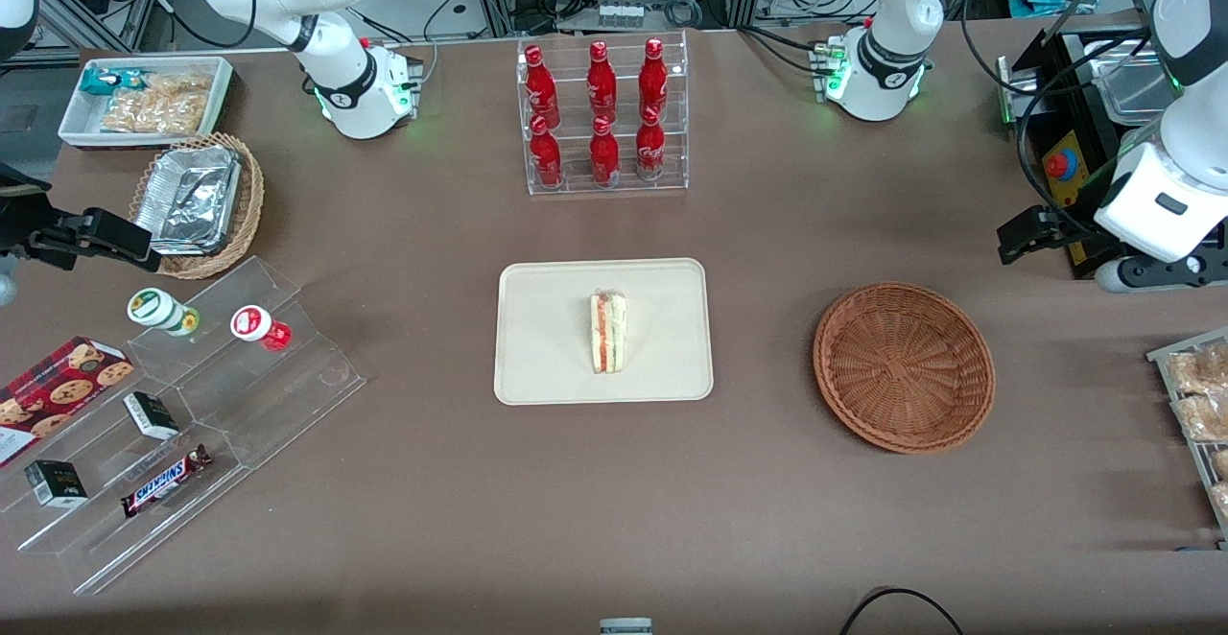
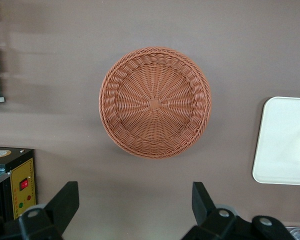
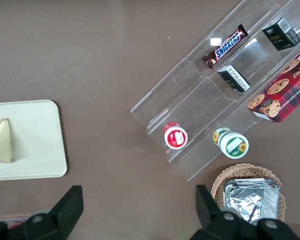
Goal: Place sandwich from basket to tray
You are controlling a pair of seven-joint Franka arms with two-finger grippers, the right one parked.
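Note:
The sandwich (image 1: pixel 608 332) lies on its side in the middle of the cream tray (image 1: pixel 547 347), its red and green filling edge showing; part of it also shows in the right wrist view, sandwich (image 3: pixel 1 141). The reddish-brown basket (image 1: pixel 904 366) sits beside the tray toward the working arm's end, and nothing lies in it; the wrist view looks straight down into the basket (image 2: pixel 155 102). My gripper (image 1: pixel 1019 235) hangs above the table, farther from the front camera than the basket and apart from it. The gripper (image 2: pixel 134 192) is open, with only bare table between its fingers.
A clear rack of red bottles (image 1: pixel 602 117) stands farther from the front camera than the tray. A black box with a red button (image 1: pixel 1065 167) and a rack of pastries (image 1: pixel 1199 405) sit at the working arm's end. A stepped acrylic shelf (image 1: pixel 192 405), a tan foil-tray basket (image 1: pixel 197 203) and a white bin (image 1: pixel 144 98) are at the parked arm's end.

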